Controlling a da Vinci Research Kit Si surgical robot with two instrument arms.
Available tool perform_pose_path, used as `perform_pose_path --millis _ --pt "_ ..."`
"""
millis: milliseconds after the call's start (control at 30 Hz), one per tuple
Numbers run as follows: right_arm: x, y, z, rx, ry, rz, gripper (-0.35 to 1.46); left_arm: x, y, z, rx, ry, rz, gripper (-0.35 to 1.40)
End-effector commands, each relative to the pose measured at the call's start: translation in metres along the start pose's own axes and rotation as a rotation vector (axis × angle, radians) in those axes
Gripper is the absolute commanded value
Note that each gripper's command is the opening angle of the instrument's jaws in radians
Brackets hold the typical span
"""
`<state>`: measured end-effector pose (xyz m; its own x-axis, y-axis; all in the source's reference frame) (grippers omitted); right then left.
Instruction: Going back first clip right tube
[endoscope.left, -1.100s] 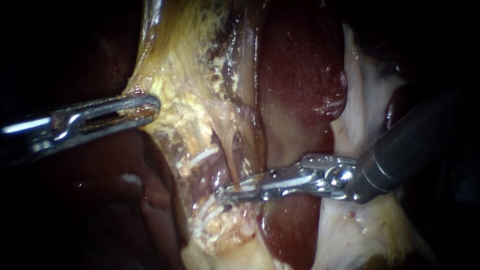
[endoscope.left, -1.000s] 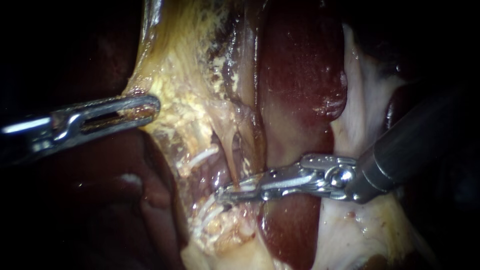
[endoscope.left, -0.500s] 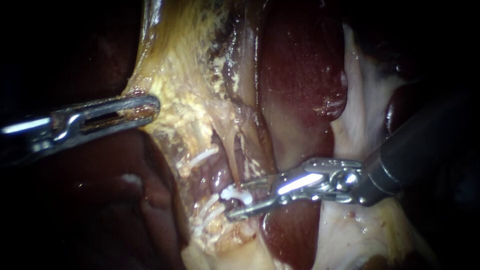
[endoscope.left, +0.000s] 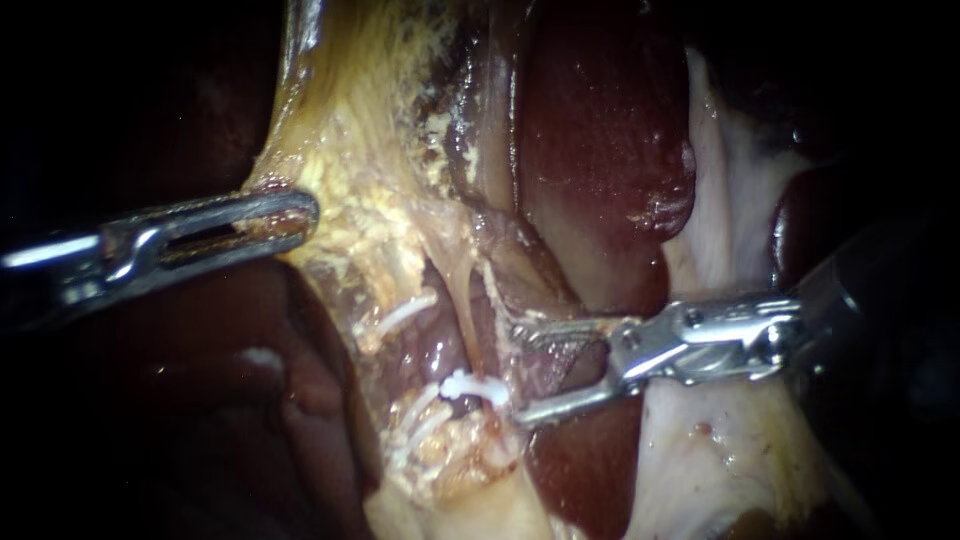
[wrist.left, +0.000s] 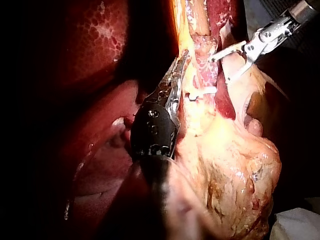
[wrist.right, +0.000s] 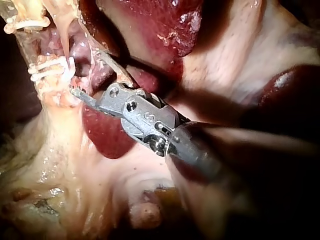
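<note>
Holding, endoscope, left instrument (endoscope.left: 300, 212): enters from the left; pincer closed flat on the edge of the yellow fatty tissue (endoscope.left: 350, 200), gripping it from both sides.
Endoscope, right instrument (endoscope.left: 518, 372): enters low from the right; pincer wide apart, nothing in it. Upper jaw lies along brown tissue, lower jaw over the dark red liver (endoscope.left: 600, 130).
Endoscope, clip (endoscope.left: 467, 388): white, crosswise on a thin tube (endoscope.left: 457, 325), just beside the lower jaw's tip and outside the pincer. Left or right tube: cannot tell.
Endoscope, other white clips (endoscope.left: 405, 315): one above the clip, a cluster below it.
Left wrist, left instrument (wrist.left: 182, 57): pincer shut on the yellow fatty tissue (wrist.left: 225, 165).
Left wrist, right instrument (wrist.left: 220, 70): beyond the tissue, pincer spread, empty.
Left wrist, clip (wrist.left: 200, 94): between the two instruments, near the right instrument's lower jaw.
Right wrist, right instrument (wrist.right: 87, 70): pincer apart, holding nothing; one jaw partly hidden by tissue.
Right wrist, other white clips (wrist.right: 47, 67): on pale strands just ahead of the pincer tips. Which one is the clip: cannot tell.
Right wrist, liver (wrist.right: 165, 20): beside and beyond the pincer.
</note>
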<state>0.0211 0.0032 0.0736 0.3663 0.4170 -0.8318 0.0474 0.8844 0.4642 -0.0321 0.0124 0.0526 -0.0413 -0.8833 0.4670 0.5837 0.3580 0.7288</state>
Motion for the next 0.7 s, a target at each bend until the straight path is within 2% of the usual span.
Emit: perform_pose_path --millis 33,267,367,467,700 --pt "0.0003 0.0000 -0.0005 -0.005 0.003 -0.013 0.60 0.0000 0.0001 0.0001 0.001 0.000 0.000 -0.35" --pt "0.0024 0.0003 -0.0029 -0.045 0.038 -0.082 0.60 0.0001 0.0003 0.0002 0.001 0.000 0.001 -0.35" --pt "0.0030 0.0002 -0.0034 -0.048 0.050 -0.087 0.60 0.0008 0.0008 0.0008 0.001 -0.002 0.005 -0.35" --pt "0.0033 0.0001 -0.0035 -0.048 0.053 -0.091 0.60 0.0022 0.0015 0.0022 -0.005 -0.006 0.012 -0.35" --pt "0.0033 0.0000 -0.0036 -0.042 0.054 -0.092 0.60 0.0056 0.0036 0.0064 -0.025 0.041 0.034 -0.35"
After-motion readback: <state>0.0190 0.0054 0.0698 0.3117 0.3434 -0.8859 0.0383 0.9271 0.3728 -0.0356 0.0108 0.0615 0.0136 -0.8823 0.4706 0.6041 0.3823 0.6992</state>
